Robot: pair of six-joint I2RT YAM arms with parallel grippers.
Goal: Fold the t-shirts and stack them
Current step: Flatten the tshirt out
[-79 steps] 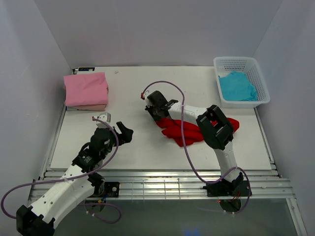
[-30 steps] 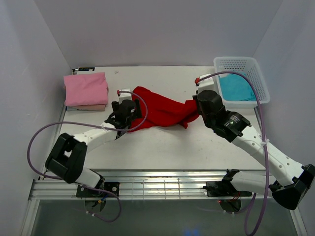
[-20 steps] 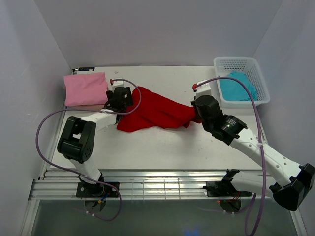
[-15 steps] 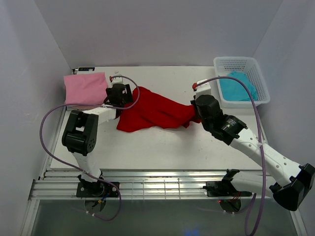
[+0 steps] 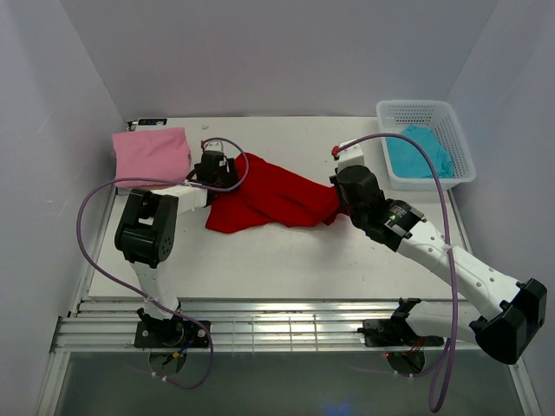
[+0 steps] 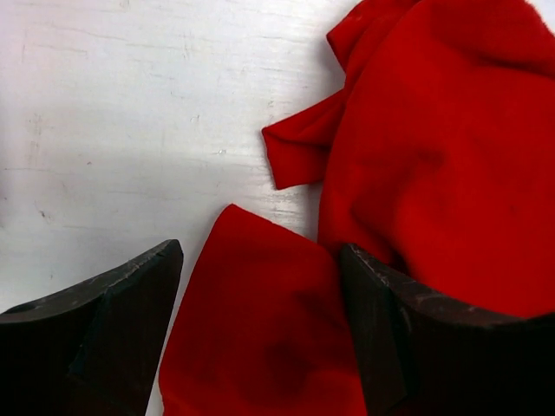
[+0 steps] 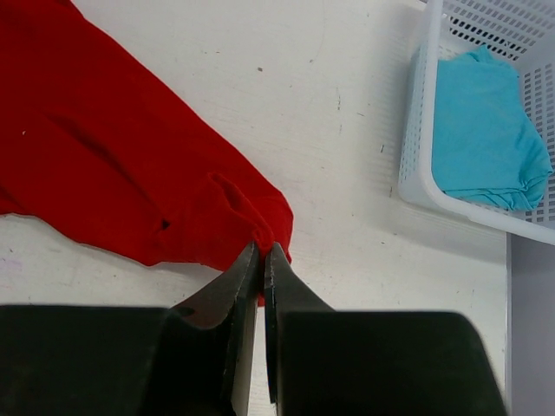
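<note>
The bright red t-shirt point(image 5: 273, 198) lies stretched across the middle of the table between my two grippers. My left gripper point(image 5: 227, 170) is at its left end, next to the pink stack. In the left wrist view its jaws point(image 6: 260, 253) stand wide apart, with a flap of the red t-shirt point(image 6: 260, 338) lying between them. My right gripper point(image 5: 341, 202) is at the shirt's right end. In the right wrist view it point(image 7: 262, 251) is shut on a pinch of the red t-shirt's point(image 7: 113, 165) edge. The folded pink t-shirt point(image 5: 152, 154) lies at the back left; the beige one is hidden. The turquoise t-shirt point(image 5: 418, 152) lies in the basket.
The white lattice basket point(image 5: 455, 121) stands at the back right, also in the right wrist view point(image 7: 416, 165). A small dark thing point(image 5: 149, 122) sits at the back edge behind the pink stack. Grey walls close in three sides. Metal rails run along the near edge.
The red shirt went from a crumpled heap to a stretched band. My left gripper slid back and down along it towards the pink stack. My right gripper moved right and up.
</note>
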